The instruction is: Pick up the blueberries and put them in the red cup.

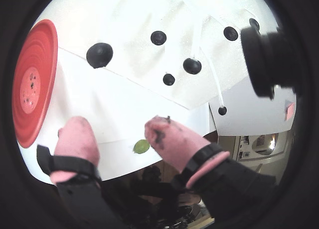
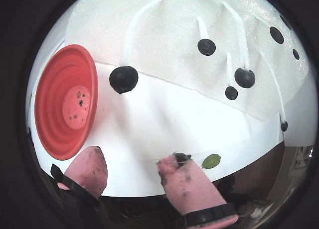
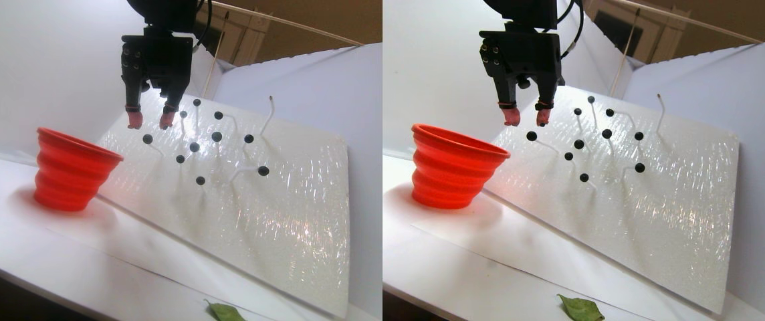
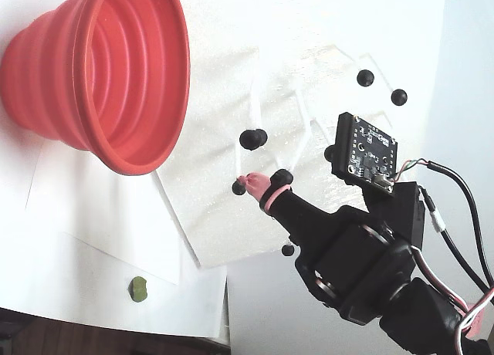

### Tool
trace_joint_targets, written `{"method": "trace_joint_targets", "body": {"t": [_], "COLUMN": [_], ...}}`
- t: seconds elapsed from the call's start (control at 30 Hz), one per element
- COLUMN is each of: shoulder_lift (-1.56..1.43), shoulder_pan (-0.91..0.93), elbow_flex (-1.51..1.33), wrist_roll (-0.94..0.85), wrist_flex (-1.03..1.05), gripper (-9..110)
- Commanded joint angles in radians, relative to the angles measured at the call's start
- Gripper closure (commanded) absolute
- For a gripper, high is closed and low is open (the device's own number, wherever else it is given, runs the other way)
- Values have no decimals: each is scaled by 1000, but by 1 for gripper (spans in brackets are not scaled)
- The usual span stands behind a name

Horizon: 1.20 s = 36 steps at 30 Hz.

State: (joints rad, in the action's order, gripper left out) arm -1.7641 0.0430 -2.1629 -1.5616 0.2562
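Between picks: empty gripper above the berry board

The gripper point(image 3: 150, 122) hangs with its pink fingertips point(image 2: 185, 181) parted and nothing between them, near the red cup point(image 3: 71, 170) at the left in the stereo pair view. About 10 blueberries point(image 3: 194, 146) sit on white stalks on the tilted board point(image 3: 289, 221). Next, I judge, it must lower onto the nearest berry point(image 2: 123, 79) and pinch.

1. You're looking at what seems a room in a home, set up as a makeshift test bench.
2. White foam boards point(image 3: 8, 60) wall off the white tabletop point(image 3: 15, 234).
3. Behind them, brown walls and a panelled white door point(image 3: 239, 37), though blurred.
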Motion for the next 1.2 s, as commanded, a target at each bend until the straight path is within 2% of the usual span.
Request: {"method": "trace_joint_targets", "body": {"t": [0.0,1.17], "shoulder_lift": [8,209], "shoulder_pan": [3,-15], "elbow_flex": [112,229], "wrist_roll": [-17,-64], "wrist_flex": [-55,-235], "gripper": [80,81]}}
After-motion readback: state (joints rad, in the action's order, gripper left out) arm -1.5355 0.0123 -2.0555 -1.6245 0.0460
